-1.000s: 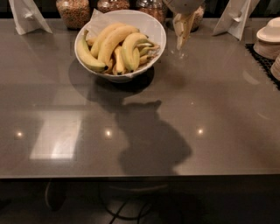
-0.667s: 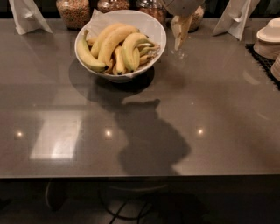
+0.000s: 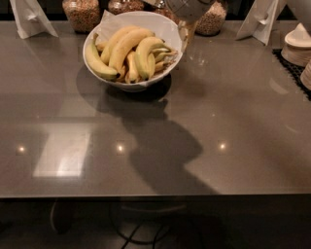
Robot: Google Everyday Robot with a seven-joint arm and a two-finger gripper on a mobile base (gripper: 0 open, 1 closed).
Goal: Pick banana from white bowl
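While gripper (image 3: 186, 30) hangs by white bowl (image 3: 137, 86), grip empty, arched greenish-sided banana (image 3: 145, 56) inside

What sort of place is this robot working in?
Probably a break-room or café snack counter: a white bowl of bananas, jars of snacks along the back, and stacked white dishes at right. The gripper hangs just right of the bowl's rim.

Banana (image 3: 144, 56) in white bowl (image 3: 142, 85), pincer (image 3: 187, 33) beside
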